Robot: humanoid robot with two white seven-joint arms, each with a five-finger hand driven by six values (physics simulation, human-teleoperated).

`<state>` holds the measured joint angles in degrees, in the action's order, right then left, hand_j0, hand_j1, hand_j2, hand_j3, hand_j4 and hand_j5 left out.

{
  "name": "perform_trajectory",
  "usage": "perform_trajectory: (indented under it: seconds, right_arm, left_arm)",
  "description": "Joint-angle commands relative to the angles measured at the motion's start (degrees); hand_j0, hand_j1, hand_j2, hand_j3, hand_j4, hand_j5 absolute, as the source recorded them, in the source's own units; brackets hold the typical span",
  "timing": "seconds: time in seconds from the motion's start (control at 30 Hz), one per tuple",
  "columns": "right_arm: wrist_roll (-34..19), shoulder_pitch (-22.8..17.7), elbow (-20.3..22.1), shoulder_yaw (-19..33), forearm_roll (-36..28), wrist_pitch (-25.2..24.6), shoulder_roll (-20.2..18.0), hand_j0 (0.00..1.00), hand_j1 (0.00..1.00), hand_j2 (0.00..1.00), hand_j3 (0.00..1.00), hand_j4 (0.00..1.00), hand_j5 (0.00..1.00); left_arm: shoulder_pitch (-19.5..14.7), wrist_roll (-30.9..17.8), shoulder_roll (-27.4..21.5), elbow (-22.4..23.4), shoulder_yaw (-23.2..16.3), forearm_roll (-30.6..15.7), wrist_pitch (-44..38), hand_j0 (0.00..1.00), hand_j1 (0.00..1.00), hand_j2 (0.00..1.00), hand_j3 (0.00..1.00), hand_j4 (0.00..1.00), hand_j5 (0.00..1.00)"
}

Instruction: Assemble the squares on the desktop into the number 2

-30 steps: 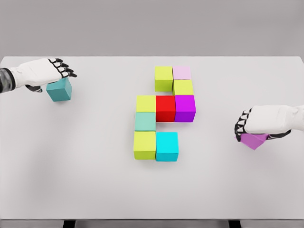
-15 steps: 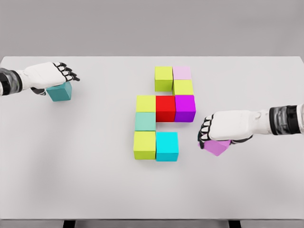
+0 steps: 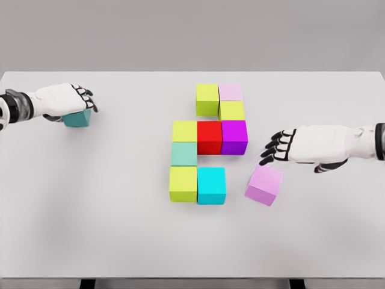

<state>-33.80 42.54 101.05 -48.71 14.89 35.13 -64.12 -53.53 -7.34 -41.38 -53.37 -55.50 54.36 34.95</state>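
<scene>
Head view: right hand (image 3: 283, 147), fingers spread, is hovering just above the skewed lilac cube (image 3: 264, 185), which is lying beside the cyan cube (image 3: 211, 185) to extend the bottom row, while left hand (image 3: 66, 99) is grasping the teal cube (image 3: 77, 117).

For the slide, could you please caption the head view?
Right hand open above a tilted pink cube beside the partly built 2; left hand on a teal cube.

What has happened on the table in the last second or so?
The right hand carried the light purple block leftward toward the coloured figure, set it down tilted just right of the cyan block, let go and now hovers open above it. The left hand sank lower over the teal block. The nine assembled blocks have not moved.
</scene>
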Motion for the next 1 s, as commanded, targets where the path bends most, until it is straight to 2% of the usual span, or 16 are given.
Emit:
perform_trajectory:
  seconds: [0.0, 0.1, 0.13, 0.17, 0.4, 0.57, 0.63, 0.8, 0.87, 0.97]
  right_arm:
    - [-0.12, 0.00, -1.21, 1.60, -2.23, -0.13, -2.68, 1.00, 1.00, 1.00, 1.00, 1.00, 1.00]
    - [-0.30, 0.18, -6.74, 1.60, -1.79, -0.13, -2.07, 1.00, 1.00, 1.00, 1.00, 1.00, 1.00]
    - [-0.39, 0.18, -7.45, 1.60, -1.44, -0.13, -1.80, 1.00, 1.00, 1.00, 1.00, 1.00, 1.00]
    - [-0.39, 0.26, -7.98, 1.60, 1.45, -0.13, -1.36, 1.00, 1.00, 1.00, 1.00, 1.00, 1.00]
    - [-0.48, 0.44, -7.45, 0.99, 12.18, -0.13, 3.03, 1.00, 1.00, 1.00, 1.00, 1.00, 1.00]
    - [-0.48, 1.05, -6.13, 0.02, 15.34, -0.13, 3.56, 1.00, 1.00, 1.00, 1.00, 1.00, 1.00]
    - [-0.48, 1.14, -6.04, -1.91, 15.87, -0.13, 4.09, 1.00, 1.00, 1.00, 1.00, 1.00, 1.00]
    - [-0.56, 1.14, -3.76, -2.88, 15.87, -0.13, 4.35, 1.00, 1.00, 1.00, 1.00, 1.00, 1.00]
    - [-0.48, 1.14, -3.58, -2.97, 15.87, -0.13, 4.35, 1.00, 1.00, 1.00, 1.00, 1.00, 1.00]
    - [-0.56, 1.14, -3.49, -2.97, 15.87, -0.13, 4.88, 1.00, 1.00, 1.00, 1.00, 1.00, 1.00]
  left_arm:
    - [0.00, -0.22, 0.08, 0.02, -0.05, 0.66, 0.05, 0.65, 0.65, 0.65, 0.65, 0.65, 0.65]
    - [-0.26, -0.22, 0.08, 0.02, -0.05, 0.57, 0.05, 0.65, 0.65, 0.65, 0.65, 0.65, 0.65]
    - [-0.44, -0.22, 0.08, 0.02, -0.05, 0.48, 0.05, 0.65, 0.65, 0.65, 0.65, 0.65, 0.65]
    - [-0.62, -0.22, 0.08, 0.02, 0.04, 0.48, 0.05, 0.65, 0.65, 0.65, 0.65, 0.65, 0.65]
    - [-1.14, -0.22, 0.95, 0.02, 0.13, 0.21, 0.05, 0.67, 0.67, 0.67, 0.67, 0.67, 0.67]
    - [-1.76, -0.22, 2.89, 0.10, 0.22, 0.22, 0.05, 0.68, 0.68, 0.68, 0.68, 0.68, 0.68]
    - [-2.20, -0.22, 3.06, 0.10, 0.22, 0.30, 0.05, 0.68, 0.68, 0.68, 0.68, 0.68, 0.68]
    - [-3.60, -0.22, 6.67, 2.65, 0.48, 0.57, 0.05, 0.68, 0.68, 0.68, 0.68, 0.68, 0.68]
    - [-4.31, -0.22, 7.28, 2.74, 0.57, 0.57, 0.05, 0.68, 0.68, 0.68, 0.68, 0.68, 0.68]
    - [-5.62, -0.22, 10.09, 5.20, 0.57, 0.48, 0.05, 0.68, 0.68, 0.68, 0.68, 0.68, 0.68]
